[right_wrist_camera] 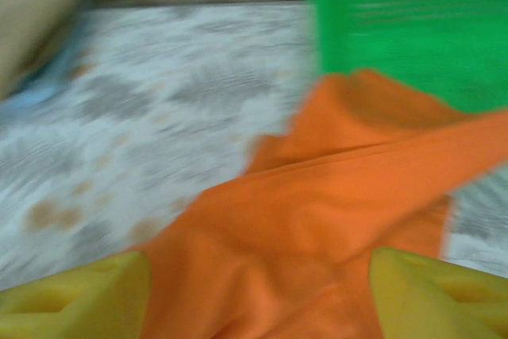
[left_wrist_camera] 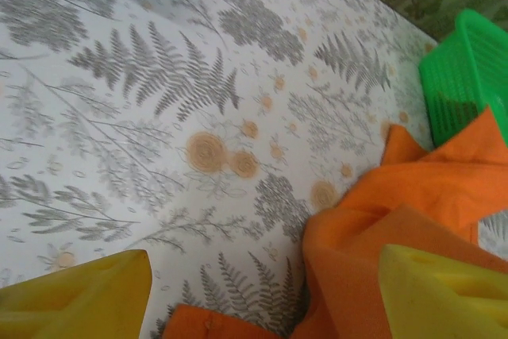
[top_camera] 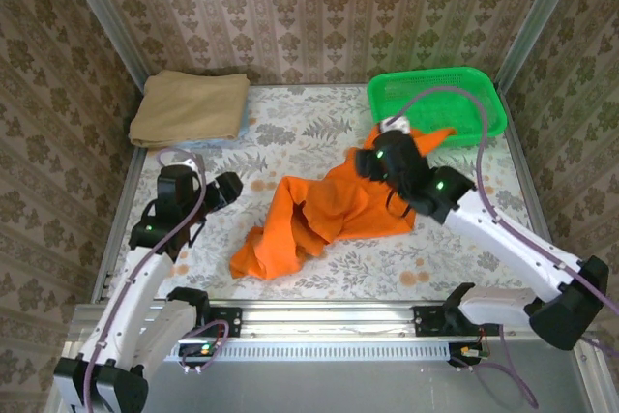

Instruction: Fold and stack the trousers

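Trousers (top_camera: pixel 329 210), bright orange, lie crumpled at the centre of our top view, their upper end reaching the green basket (top_camera: pixel 488 103) at upper right. We see the right gripper (top_camera: pixel 379 157) above that end, jaws wide apart and gripping nothing. The left gripper (top_camera: pixel 228 189), left of centre, gapes empty too.

The fern-printed worktop (top_camera: pixel 319 123) carries the crumpled trousers (top_camera: pixel 329 205) at its middle. A green basket (top_camera: pixel 426 74) sits far right, a folded tan cloth (top_camera: pixel 189 108) far left.

The left arm (top_camera: pixel 131 287) and right arm (top_camera: pixel 503 234) are white with black joints, bolted at the silver rail (top_camera: pixel 329 321). Purple cables (top_camera: pixel 481 162) loop along them. Their fingers (left_wrist_camera: pixel 75 295) are yellow blocks.
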{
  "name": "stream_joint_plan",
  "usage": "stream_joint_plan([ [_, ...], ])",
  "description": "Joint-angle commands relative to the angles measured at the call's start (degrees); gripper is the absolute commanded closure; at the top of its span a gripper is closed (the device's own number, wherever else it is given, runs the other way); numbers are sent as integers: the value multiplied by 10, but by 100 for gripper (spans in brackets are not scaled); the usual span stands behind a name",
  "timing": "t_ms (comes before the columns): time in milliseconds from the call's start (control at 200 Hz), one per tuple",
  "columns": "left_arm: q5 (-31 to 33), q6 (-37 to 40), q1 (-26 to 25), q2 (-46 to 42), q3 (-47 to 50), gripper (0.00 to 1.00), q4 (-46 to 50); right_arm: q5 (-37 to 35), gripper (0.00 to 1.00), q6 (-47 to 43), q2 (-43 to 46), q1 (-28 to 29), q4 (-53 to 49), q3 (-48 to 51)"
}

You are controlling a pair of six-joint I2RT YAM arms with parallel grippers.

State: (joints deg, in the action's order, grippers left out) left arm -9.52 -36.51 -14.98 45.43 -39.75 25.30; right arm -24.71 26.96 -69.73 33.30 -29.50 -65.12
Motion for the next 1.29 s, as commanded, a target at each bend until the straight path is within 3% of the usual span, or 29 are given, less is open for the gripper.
stream_joint_plan([
  [0, -40, 20, -59, 20, -14, 19, -21, 38, 24, 67, -27, -116, 21, 32],
  [65, -38, 42, -123, 34, -26, 17, -13, 77, 23, 69, -50, -150, 41, 36],
  [155, 4, 61, -202, 30, -38, 8, 24, 158, 23, 58, -66, -138, 68, 44],
  [220, 42, 51, -224, 16, -43, 8, 56, 181, 27, 34, -68, -89, 55, 34],
  [285, 88, 30, -216, -10, -48, 9, 85, 149, 27, 5, -49, -4, 44, 32],
  [380, 108, 32, -146, -23, -80, 6, 133, 124, 27, 11, -16, 120, 34, 44],
  [485, 50, 33, -4, 11, -113, 8, 160, 69, 32, 32, -22, 259, 18, 37],
  [585, 8, 29, 101, 49, -121, 10, 149, 63, 38, -2, -86, 364, 7, -9],
  [730, -45, 1, 210, 88, -114, 12, 129, 102, 50, -70, -240, 441, -7, -124],
  [890, -142, -23, 317, 100, -89, 13, 97, 107, 48, -152, -414, 467, -59, -274],
  [1055, -189, -35, 401, 90, -88, 13, 91, 91, 42, -186, -516, 448, -48, -317],
  [1290, -221, -46, 410, 80, -80, 15, 66, 101, 34, -197, -576, 412, -63, -329],
])
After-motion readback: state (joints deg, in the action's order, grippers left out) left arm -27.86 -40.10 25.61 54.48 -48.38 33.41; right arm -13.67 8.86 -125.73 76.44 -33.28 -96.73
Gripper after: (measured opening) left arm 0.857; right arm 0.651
